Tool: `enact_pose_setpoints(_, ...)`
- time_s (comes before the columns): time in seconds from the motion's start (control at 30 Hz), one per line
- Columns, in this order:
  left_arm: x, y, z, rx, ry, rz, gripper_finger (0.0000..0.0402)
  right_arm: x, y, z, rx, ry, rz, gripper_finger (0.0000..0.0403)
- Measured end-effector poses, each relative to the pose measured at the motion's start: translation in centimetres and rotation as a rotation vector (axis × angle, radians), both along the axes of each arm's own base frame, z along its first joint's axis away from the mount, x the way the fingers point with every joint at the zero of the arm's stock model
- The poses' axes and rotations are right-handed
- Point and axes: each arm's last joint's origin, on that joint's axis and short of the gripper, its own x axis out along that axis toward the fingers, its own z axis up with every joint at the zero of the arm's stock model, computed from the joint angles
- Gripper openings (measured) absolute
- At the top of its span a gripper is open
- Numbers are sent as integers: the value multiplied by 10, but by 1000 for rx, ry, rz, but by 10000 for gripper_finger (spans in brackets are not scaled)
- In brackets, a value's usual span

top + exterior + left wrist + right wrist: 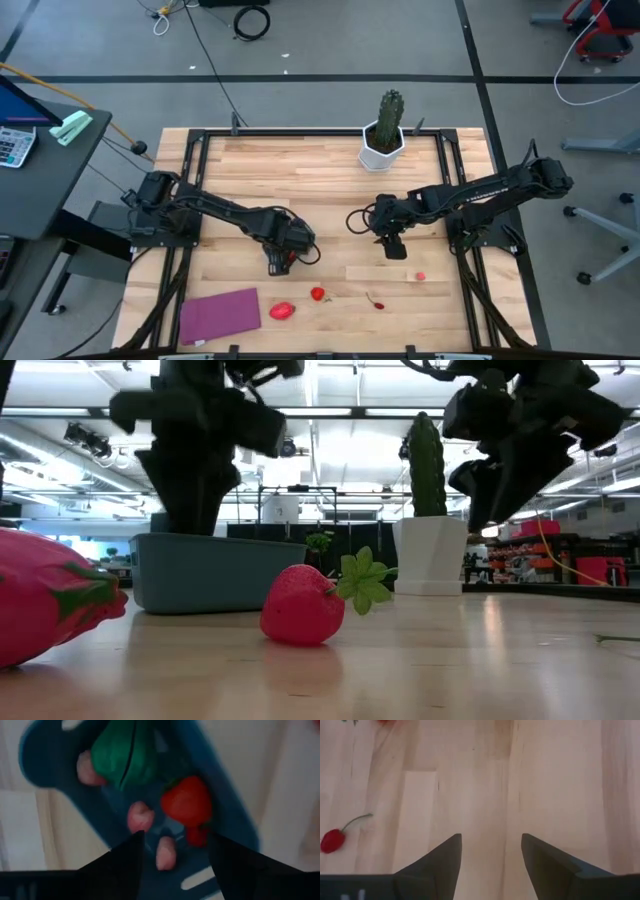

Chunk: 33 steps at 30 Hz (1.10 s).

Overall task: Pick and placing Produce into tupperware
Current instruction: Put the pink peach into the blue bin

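The teal tupperware (225, 805) stands on the table and holds a green piece (125, 752), a red strawberry (187, 800) and several small pink pieces (140, 817). My left gripper (172, 857) hovers open and empty right above it; in the high view my left gripper (280, 258) hides most of the container. My right gripper (491, 855) is open and empty over bare wood at the table's middle right (393, 246). Loose on the table lie a red-pink fruit (282, 311), a strawberry (318, 294), a cherry (378, 300) and a tiny pink piece (421, 277).
A purple mat (218, 315) lies at the near left. A tall green cactus in a white pot (384, 135) stands at the far edge. The cherry also shows in the right wrist view (332, 840). Black frame rails run along the table's sides.
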Motion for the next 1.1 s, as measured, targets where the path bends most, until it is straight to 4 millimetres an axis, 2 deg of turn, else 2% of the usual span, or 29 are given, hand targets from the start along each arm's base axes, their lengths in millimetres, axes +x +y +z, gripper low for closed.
enact_pose_setpoints(0.1, 5, -6, 10, -12, -37, -15, 213, -3, 8, -1, 35, 22, 46, 212)
enact_pose_setpoints(0.27, 13, -19, 31, -33, -113, -47, 197, -9, 39, 0, 141, 54, 95, 209)
enact_pose_setpoints(0.53, 20, -39, 50, -76, -227, -68, 183, -34, 87, -3, 234, 196, -63, 209)
enact_pose_setpoints(0.67, 20, -48, 50, -105, -254, -28, 183, -58, 96, -9, 204, 386, -207, 209)
enact_pose_setpoints(0.77, 18, -55, 51, -115, -269, -4, 179, -72, 99, -11, 140, 456, -300, 209)
enact_pose_setpoints(0.97, 18, -67, 53, -120, -332, 34, 172, -80, 111, -14, 116, 436, -343, 209)
enact_pose_setpoints(1.1, 16, -74, 54, -126, -347, 72, 173, -82, 119, -25, 68, 482, -357, 209)
